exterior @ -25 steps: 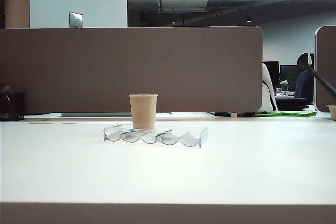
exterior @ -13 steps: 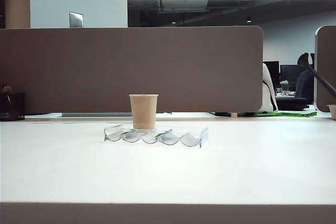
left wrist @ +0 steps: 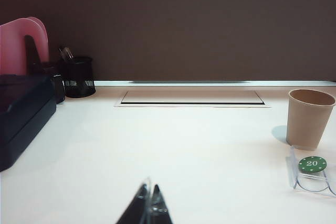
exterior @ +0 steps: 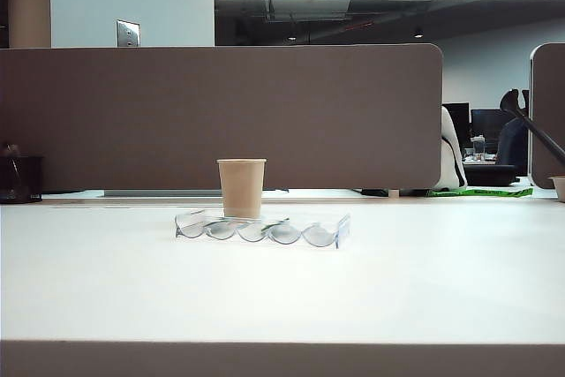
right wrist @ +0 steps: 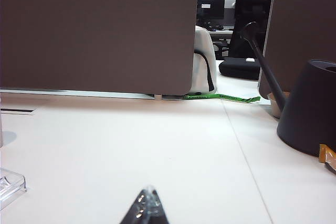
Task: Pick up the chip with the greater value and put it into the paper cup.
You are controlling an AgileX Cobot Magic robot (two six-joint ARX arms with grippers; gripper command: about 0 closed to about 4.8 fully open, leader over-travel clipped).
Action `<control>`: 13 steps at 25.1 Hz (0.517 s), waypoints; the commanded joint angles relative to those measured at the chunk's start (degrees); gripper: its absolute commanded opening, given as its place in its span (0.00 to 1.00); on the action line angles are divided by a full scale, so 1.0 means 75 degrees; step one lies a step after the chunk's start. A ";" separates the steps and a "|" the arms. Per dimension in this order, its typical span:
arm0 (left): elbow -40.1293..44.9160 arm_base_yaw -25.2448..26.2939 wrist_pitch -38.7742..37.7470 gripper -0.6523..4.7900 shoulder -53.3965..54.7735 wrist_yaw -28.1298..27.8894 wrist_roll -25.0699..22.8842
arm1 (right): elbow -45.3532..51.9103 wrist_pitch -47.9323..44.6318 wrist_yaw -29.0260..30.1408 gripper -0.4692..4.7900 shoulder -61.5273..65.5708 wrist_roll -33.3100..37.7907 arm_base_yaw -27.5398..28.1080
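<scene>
Standing on the desk (exterior: pixel 424 289), the paper cup (exterior: pixel 241 187) is seen just behind the clear wavy tray (exterior: pixel 265 229), at its 12 o'clock. A green "20" chip (left wrist: pixel 312 164) lies in the tray; the blue "50" chip cannot be made out. Both the left gripper (left wrist: pixel 149 211) and the right gripper (right wrist: pixel 147 208) are closed and empty, low over bare desk. A black pen pot (left wrist: pixel 79 77) stands by the partition (exterior: pixel 221 116).

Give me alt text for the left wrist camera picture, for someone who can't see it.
A tan paper cup stands on a white table, with a green chip marked 20 lying in a clear plastic tray just in front of it. The left gripper, shut and empty, points across the table from the near edge. A black mesh pen holder sits at the far side.
</scene>
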State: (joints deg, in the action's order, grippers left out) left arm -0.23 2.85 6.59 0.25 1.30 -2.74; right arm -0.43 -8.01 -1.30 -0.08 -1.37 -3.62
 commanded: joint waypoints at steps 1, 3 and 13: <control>-0.0026 -0.0003 -0.0015 0.11 0.0006 -0.0003 0.0023 | 0.0012 -0.0003 -0.0009 0.09 -0.0006 -0.0020 0.0000; -0.0026 -0.0003 -0.0073 0.11 0.0006 -0.0003 0.0026 | 0.0012 0.0052 -0.0009 0.09 -0.0006 -0.0023 0.0000; -0.0026 -0.0003 -0.0131 0.11 0.0006 -0.0003 0.0026 | 0.0012 0.0306 -0.0012 0.09 -0.0006 -0.0023 0.0003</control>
State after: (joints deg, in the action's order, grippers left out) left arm -0.23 2.85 5.17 0.25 1.30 -2.74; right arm -0.43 -5.04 -1.32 -0.08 -1.37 -3.62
